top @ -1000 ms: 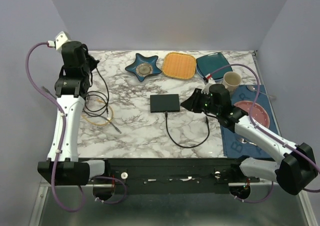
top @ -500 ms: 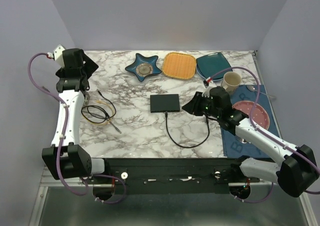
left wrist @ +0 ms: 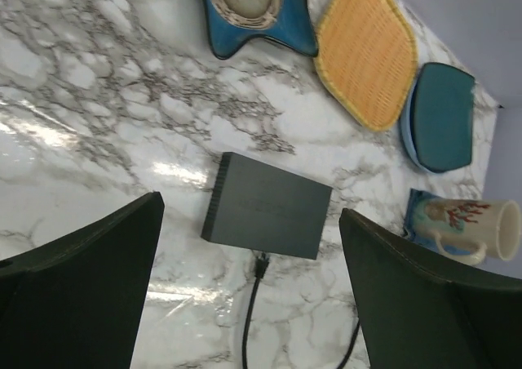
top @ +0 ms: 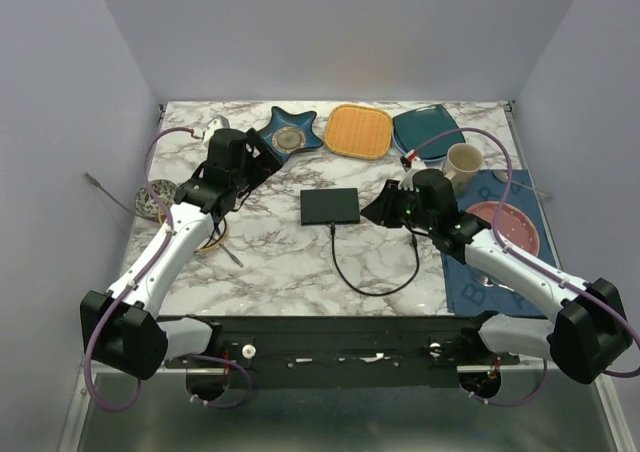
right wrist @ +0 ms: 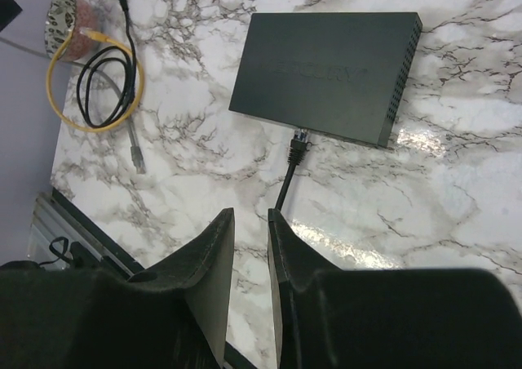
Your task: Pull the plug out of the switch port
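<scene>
Plainly the plug (right wrist: 298, 146) sits in the switch (right wrist: 326, 75); left end effector (left wrist: 249, 207) wide, right end effector (right wrist: 250, 216) narrow, empty

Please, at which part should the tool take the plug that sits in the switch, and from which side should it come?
Probably the plug body itself, just outside the switch, not the thin cable. Come from above on the near side and pinch its two flanks: it sticks out flat from the near long edge.
</scene>
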